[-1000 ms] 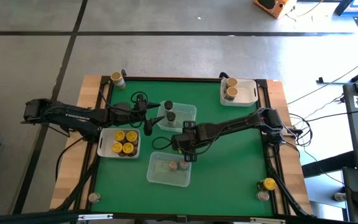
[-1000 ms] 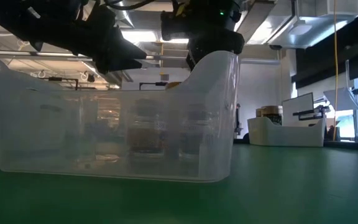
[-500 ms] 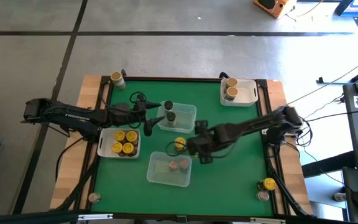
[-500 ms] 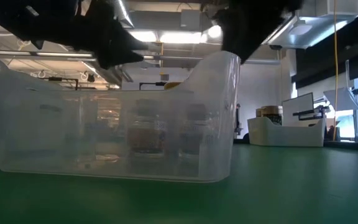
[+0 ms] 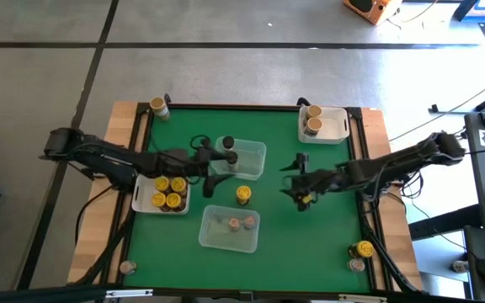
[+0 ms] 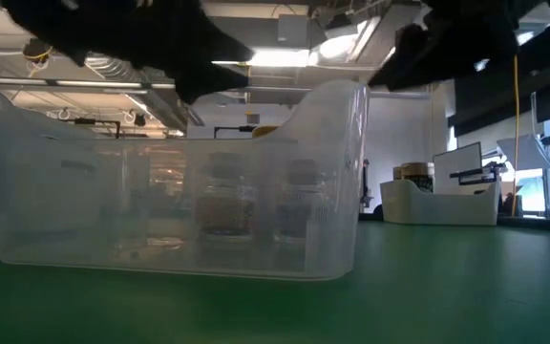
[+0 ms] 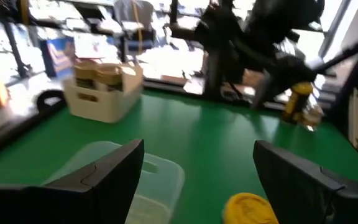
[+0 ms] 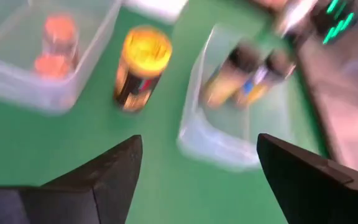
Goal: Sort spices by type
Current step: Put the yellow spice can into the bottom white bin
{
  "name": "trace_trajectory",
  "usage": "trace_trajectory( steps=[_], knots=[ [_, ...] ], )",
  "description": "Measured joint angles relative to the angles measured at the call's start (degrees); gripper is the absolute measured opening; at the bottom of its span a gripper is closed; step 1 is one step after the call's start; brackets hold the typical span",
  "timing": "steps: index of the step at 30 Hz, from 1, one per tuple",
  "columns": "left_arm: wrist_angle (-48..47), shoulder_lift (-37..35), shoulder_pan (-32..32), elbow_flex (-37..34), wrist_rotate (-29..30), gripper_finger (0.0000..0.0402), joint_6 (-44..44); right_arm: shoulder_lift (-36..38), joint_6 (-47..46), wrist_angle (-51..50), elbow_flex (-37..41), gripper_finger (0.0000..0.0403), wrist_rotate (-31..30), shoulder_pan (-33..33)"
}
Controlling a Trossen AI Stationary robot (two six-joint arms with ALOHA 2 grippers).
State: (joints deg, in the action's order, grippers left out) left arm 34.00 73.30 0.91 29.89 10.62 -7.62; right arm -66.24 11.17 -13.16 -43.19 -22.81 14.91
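Note:
A yellow-lidded spice jar (image 5: 243, 194) stands upright on the green mat between two clear tubs, and shows again as the yellow-lidded jar (image 8: 140, 65). My right gripper (image 5: 293, 183) hovers open to the jar's right, well clear of it. My left gripper (image 5: 217, 171) is open on the jar's left, over the near edge of the far tub (image 5: 241, 157), which holds black-lidded jars. The jar's yellow lid (image 7: 250, 208) shows just ahead of the left fingers. The near tub (image 5: 230, 227) holds pinkish-lidded jars.
A white tray (image 5: 144, 187) at the left holds yellow-lidded jars; another white tray (image 5: 337, 122) at the far right holds tan-lidded ones. Loose jars stand at the mat's corners: one far left (image 5: 158, 106), two near right (image 5: 362, 250), one near left (image 5: 127, 268).
My right gripper has drawn back from the middle of the mat toward the table's right edge, rising a little, and left the yellow-lidded jar standing upright between the tubs. My left gripper has moved a short way toward that jar.

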Motion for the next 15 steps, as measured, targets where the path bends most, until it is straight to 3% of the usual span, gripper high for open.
trace_trajectory(
  steps=[4, 11, 15],
  knots=[
    [-9.7, 4.8, 2.7, 8.9, 0.0, 0.0301, -0.7, 5.7, 9.3, 12.4, 4.9, 0.0317, 3.1, -3.8],
    [-41.7, 11.4, 7.5, 27.7, 8.5, 0.0301, -3.9, 11.8, 19.3, 20.3, 5.1, 0.0317, 14.2, -10.6],
    [-46.5, 14.5, 7.8, 32.3, 8.8, 0.0301, -8.0, 13.7, 20.9, 24.5, 5.1, 0.0317, 16.4, -12.4]
  ],
)
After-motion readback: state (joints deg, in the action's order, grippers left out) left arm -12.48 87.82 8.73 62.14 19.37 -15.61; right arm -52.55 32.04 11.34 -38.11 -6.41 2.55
